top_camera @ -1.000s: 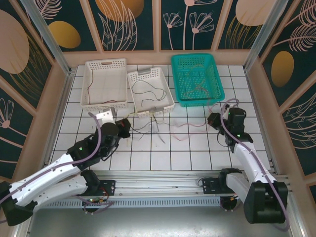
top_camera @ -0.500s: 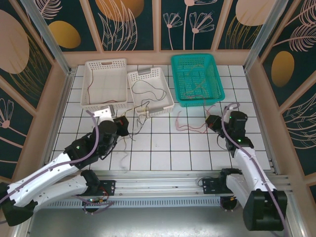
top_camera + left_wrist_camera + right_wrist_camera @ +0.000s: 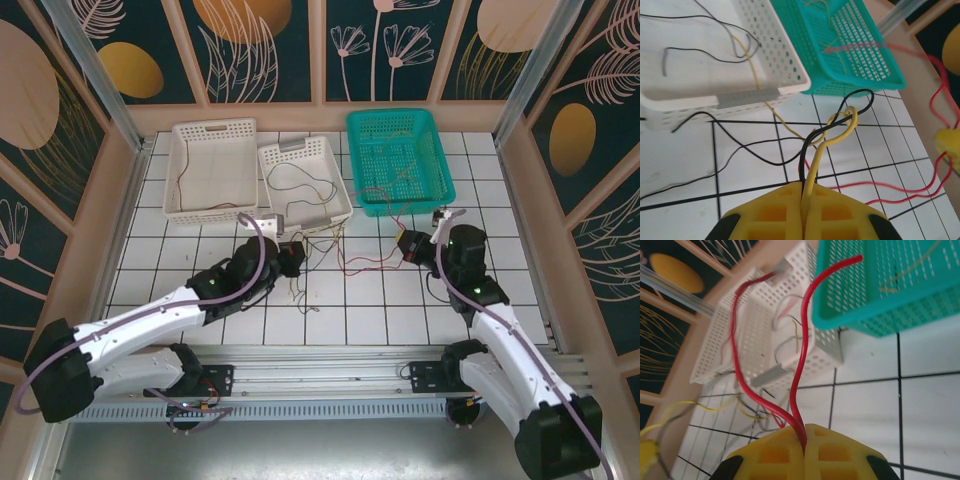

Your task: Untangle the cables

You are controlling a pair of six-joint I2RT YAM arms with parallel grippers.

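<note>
Top external view, cables (image 3: 343, 262): thin strands strewn on the tiled table (image 3: 160, 250) between the two arms, just in front of the baskets. The single runs are too fine to trace from above.

- Red cable (image 3: 800, 355): a doubled strand rising from the right gripper (image 3: 804, 434), whose yellow jaws are pressed together on it. Its far ends blur out near the baskets.
- Yellow cable (image 3: 815, 162) and black cable (image 3: 862, 91): looped round each other, both pinched in the closed jaws of the left gripper (image 3: 804, 192). The black one runs out of frame at the left.
- Small white basket (image 3: 303, 180): holds further dark and grey strands, and one trails over its near rim.
- Large white basket (image 3: 212, 170): holds a thin reddish strand.
- Teal basket (image 3: 400, 160): faint wires lie inside, colours hard to tell through the mesh.
</note>
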